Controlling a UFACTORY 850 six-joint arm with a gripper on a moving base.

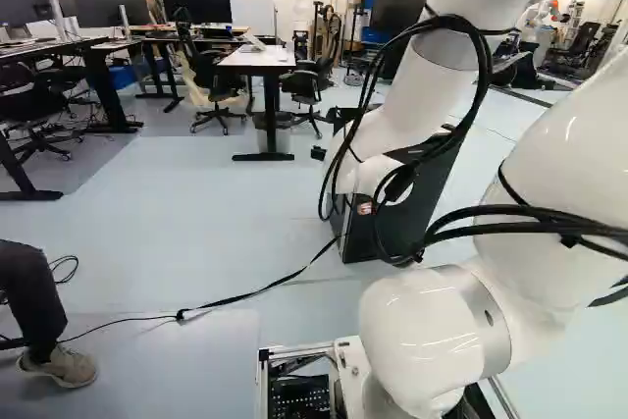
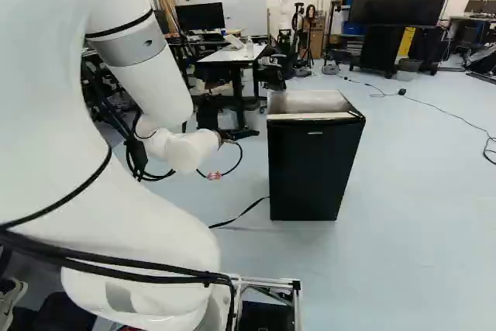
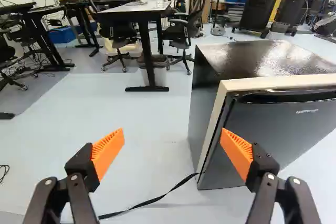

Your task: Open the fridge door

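In the right base view my gripper [image 2: 242,135] hangs left of the black fridge [image 2: 314,172], whose front faces the base. The wrist view shows the gripper [image 3: 172,134] open, nothing between its pads. One orange pad [image 3: 237,153] overlaps the side edge of the fridge door [image 3: 283,135]; whether it touches is unclear. The other pad [image 3: 107,153] is over bare floor. The door looks closed, with a pale strip [image 3: 216,114] along its edge and a dark recess under its top edge. My arm partly hides the fridge in the left base view.
A black strap [image 3: 152,200] runs over the floor to the fridge's foot. Beyond stand a white-topped desk [image 1: 257,58] and office chairs [image 1: 214,76]. A person's leg [image 1: 34,301] is at the left of the left base view. Another robot [image 1: 535,19] stands far back.
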